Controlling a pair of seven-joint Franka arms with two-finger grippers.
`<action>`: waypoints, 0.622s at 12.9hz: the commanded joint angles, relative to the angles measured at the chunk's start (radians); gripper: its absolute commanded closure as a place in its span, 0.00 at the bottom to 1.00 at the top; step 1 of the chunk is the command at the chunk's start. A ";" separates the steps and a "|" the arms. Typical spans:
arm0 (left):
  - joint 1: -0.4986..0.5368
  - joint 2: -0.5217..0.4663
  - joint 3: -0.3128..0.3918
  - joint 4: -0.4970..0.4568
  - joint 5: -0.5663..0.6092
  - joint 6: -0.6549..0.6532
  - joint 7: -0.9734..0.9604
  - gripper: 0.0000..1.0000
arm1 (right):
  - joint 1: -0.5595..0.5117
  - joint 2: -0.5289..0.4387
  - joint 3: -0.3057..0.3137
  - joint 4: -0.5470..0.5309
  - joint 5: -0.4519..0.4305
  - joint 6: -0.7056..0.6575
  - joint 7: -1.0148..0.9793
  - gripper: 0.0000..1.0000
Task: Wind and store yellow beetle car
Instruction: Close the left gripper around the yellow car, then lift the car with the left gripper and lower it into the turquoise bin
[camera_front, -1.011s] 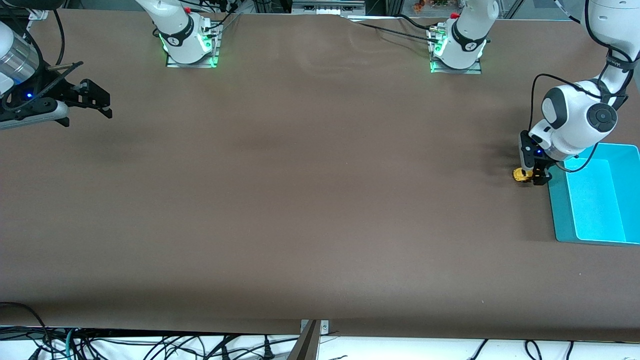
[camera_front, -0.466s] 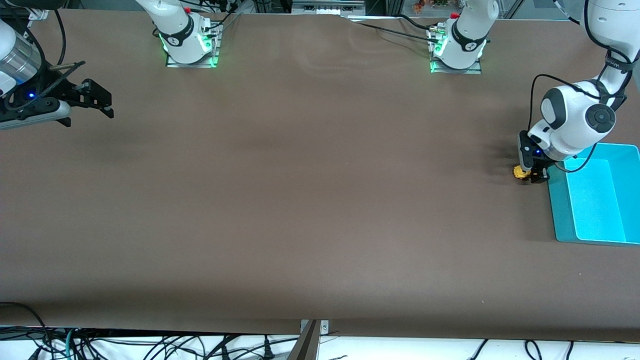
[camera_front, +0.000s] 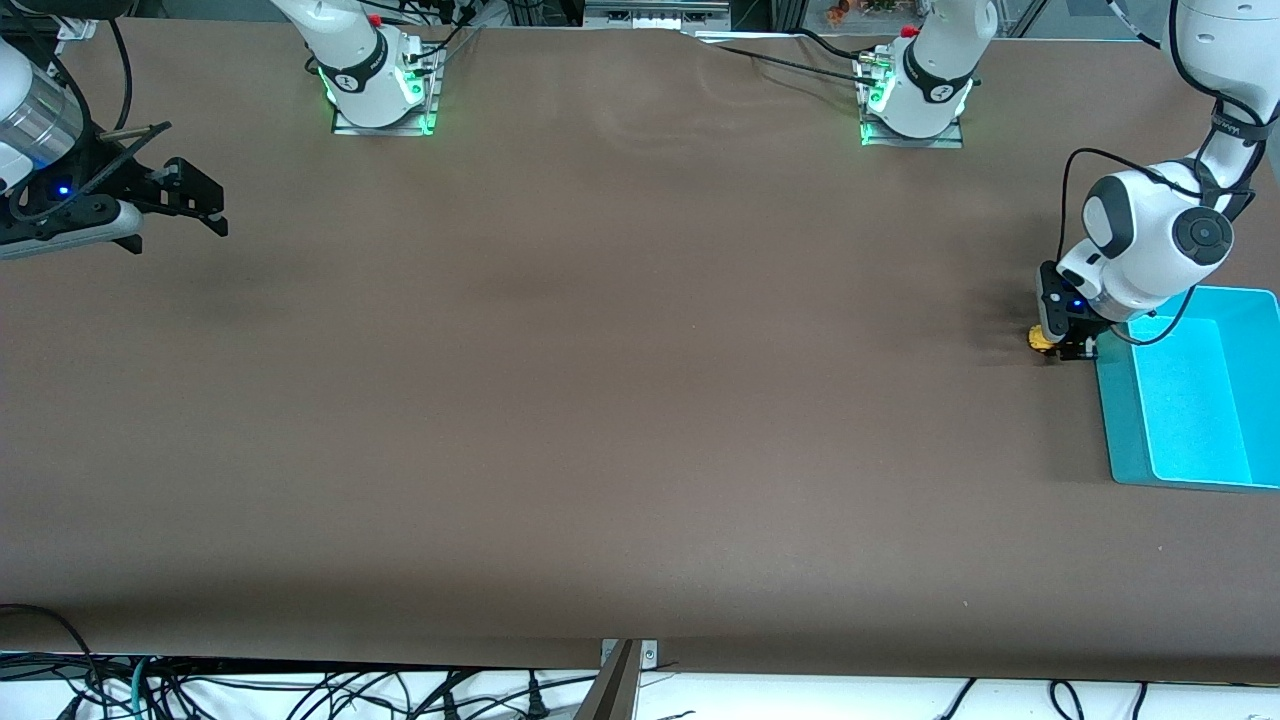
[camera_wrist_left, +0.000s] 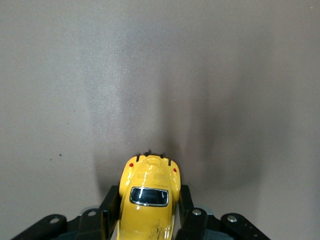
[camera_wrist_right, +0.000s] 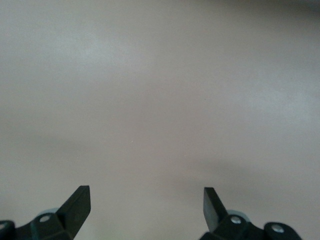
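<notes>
Brown table (camera_front: 600, 400): left gripper (camera_front: 1062, 346) pinches the yellow beetle car (camera_wrist_left: 148, 200) beside the teal bin (camera_front: 1125, 420); right gripper (camera_wrist_right: 145, 205) waits, fingers spread. Grasp step; winding likely requires rolling it backward.

Lighting even and moderately bright from overhead; the brown table (camera_front: 620, 400) carries broad soft shadows, darkest along its edge nearest the front camera. Green glow at both arm bases, and the teal bin (camera_front: 1120, 420) shines brightly inside. Left wrist view shows two soft vertical shadows on the table; right wrist view pale, washed out.
</notes>
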 joint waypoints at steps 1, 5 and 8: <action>0.003 -0.059 -0.015 0.007 0.001 -0.067 0.017 1.00 | 0.016 -0.008 -0.013 -0.003 -0.003 -0.007 0.010 0.00; 0.000 -0.119 -0.070 0.111 -0.083 -0.292 0.014 1.00 | 0.015 -0.009 -0.013 -0.004 -0.003 -0.007 0.007 0.00; 0.000 -0.116 -0.076 0.312 -0.129 -0.557 0.020 1.00 | 0.016 -0.009 -0.013 -0.006 -0.003 -0.007 0.007 0.00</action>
